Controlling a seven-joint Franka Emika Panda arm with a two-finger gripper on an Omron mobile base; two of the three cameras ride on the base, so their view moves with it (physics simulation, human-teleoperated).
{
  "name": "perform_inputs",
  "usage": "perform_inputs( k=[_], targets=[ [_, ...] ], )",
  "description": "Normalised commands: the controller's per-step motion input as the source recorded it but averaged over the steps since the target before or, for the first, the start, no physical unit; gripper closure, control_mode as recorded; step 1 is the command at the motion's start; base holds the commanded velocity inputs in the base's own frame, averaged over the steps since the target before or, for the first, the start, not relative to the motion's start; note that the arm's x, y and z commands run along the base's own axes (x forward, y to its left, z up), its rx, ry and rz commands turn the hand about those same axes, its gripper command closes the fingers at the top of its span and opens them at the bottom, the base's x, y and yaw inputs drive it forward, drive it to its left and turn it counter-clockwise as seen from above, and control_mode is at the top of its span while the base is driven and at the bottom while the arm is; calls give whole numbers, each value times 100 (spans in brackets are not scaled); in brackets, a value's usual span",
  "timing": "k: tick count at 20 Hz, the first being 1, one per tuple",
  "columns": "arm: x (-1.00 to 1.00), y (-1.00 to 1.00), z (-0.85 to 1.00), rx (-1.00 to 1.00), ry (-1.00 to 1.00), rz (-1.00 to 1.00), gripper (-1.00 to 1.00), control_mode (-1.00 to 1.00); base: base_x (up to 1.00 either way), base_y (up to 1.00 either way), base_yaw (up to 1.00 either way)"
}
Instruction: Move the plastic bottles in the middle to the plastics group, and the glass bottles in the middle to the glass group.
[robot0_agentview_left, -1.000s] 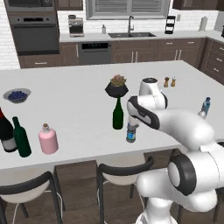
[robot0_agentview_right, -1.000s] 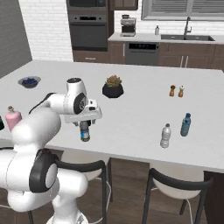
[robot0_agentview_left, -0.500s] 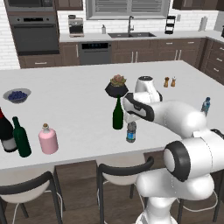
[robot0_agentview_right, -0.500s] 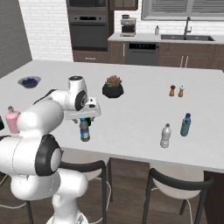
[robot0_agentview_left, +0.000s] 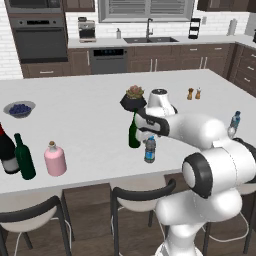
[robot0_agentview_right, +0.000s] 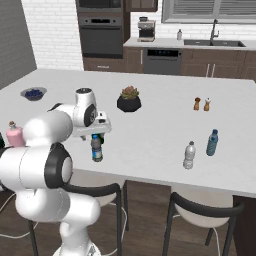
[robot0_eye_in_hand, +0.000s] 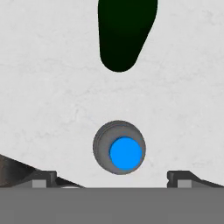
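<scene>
The small clear water bottle with a blue cap (robot0_agentview_left: 149, 149) (robot0_agentview_right: 96, 148) stands near the island's front edge. My gripper (robot0_agentview_left: 148, 134) (robot0_agentview_right: 96, 133) (robot0_eye_in_hand: 113, 178) hangs open straight above it. From the hand, the blue cap (robot0_eye_in_hand: 125, 153) lies between the two dark fingertips (robot0_eye_in_hand: 43, 178). Just behind stands the slim dark green wine bottle (robot0_agentview_left: 133, 132) (robot0_eye_in_hand: 124, 30). Far left are the squat pink bottle (robot0_agentview_left: 55, 160) (robot0_agentview_right: 14, 134), the stockier green bottle (robot0_agentview_left: 24, 157) and the big dark bottle (robot0_agentview_left: 6, 155). To the right stand the pale grey bottle (robot0_agentview_right: 189, 155) and the blue-tinted bottle (robot0_agentview_right: 212, 142) (robot0_agentview_left: 235, 120).
A potted succulent (robot0_agentview_left: 134, 97) (robot0_agentview_right: 129, 100) sits mid-island behind the green bottle. Salt and pepper shakers (robot0_agentview_left: 194, 93) (robot0_agentview_right: 202, 104) stand further right, and a grey bowl (robot0_agentview_left: 19, 108) (robot0_agentview_right: 33, 92) of blueberries lies at the far left. Dark stools (robot0_agentview_left: 142, 192) line the front edge.
My arm's elbow has swung up and round while the hand stays over the water bottle. The jaws remain open. No bottle has moved.
</scene>
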Motion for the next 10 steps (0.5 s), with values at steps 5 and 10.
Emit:
perform_inputs(
  k=[5,10],
  targets=[
    [28,-13,-24,0,0,0,-100,-100,0,0,0],
    [0,0,-15,0,0,0,-100,-100,0,0,0]
  ],
)
